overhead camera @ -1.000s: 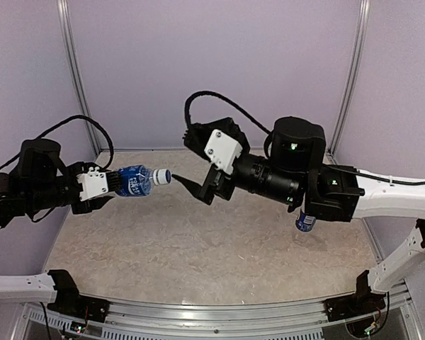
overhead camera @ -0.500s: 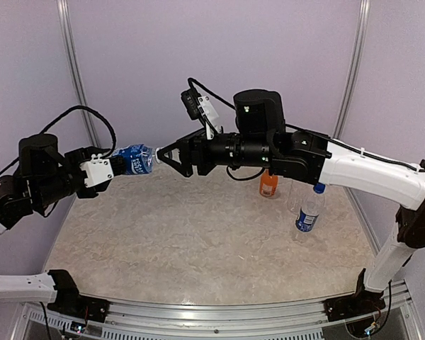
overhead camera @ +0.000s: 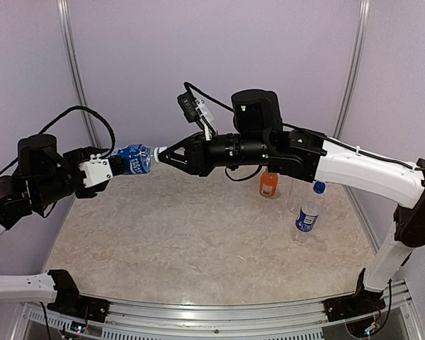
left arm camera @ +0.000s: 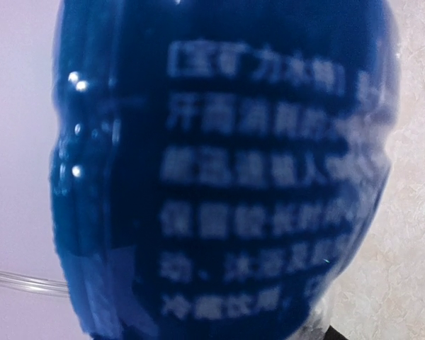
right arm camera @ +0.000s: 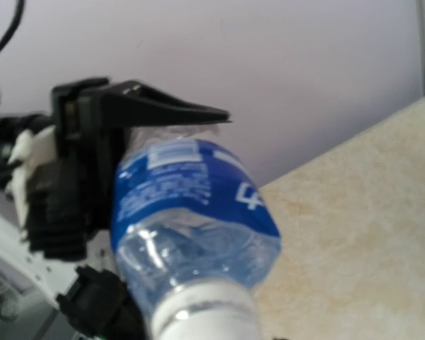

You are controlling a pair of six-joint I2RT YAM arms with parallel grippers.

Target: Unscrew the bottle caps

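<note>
two arms meet in mid-air over the marbled table [overhead camera: 198, 248]: the left gripper [overhead camera: 120, 165] clamps the body of a sideways bottle [overhead camera: 136, 159], and the right gripper [overhead camera: 163, 151], wide open a second ago, has clenched on its white cap, so twisting can begin. thin crinkled clear plastic, glossy blue label [right arm camera: 191, 191], white neck ring [right arm camera: 198, 301].

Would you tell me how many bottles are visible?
3: held bottle in the left gripper, orange bottle and labelled bottle standing at right; another may be hidden.
</note>
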